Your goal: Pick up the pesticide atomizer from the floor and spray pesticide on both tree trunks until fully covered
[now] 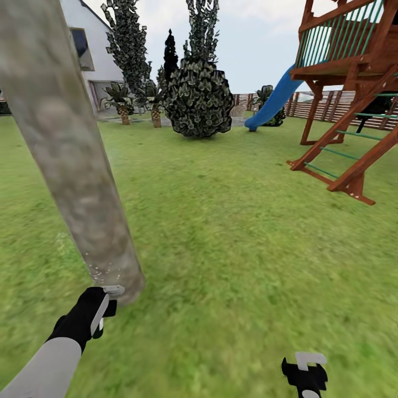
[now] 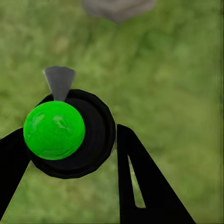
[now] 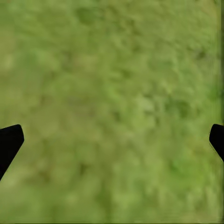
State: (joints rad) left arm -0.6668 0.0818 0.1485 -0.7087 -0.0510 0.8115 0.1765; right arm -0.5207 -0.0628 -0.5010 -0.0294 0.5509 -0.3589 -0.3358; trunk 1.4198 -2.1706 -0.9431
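**Atomizer at the trunk**

Lawn (image 1: 232,232) runs far to a playset (image 1: 348,94) and bushes. Near left, the left gripper (image 2: 70,182) clasps the atomizer (image 2: 70,133), its grey nozzle (image 2: 59,81) aimed at the trunk (image 1: 72,160) just beyond; pale specks dot the trunk's base. Its long axis cannot be judged. Near right, the right gripper (image 3: 112,140) hangs spread over grass.

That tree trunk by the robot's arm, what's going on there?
The robot is spraying a tree. Its left gripper is shut on the pesticide atomizer, a small black sprayer with a bright green top, held close to the foot of the tree trunk. Pale droplets speckle the bark just above the nozzle. The right gripper hangs open over the grass, holding nothing.
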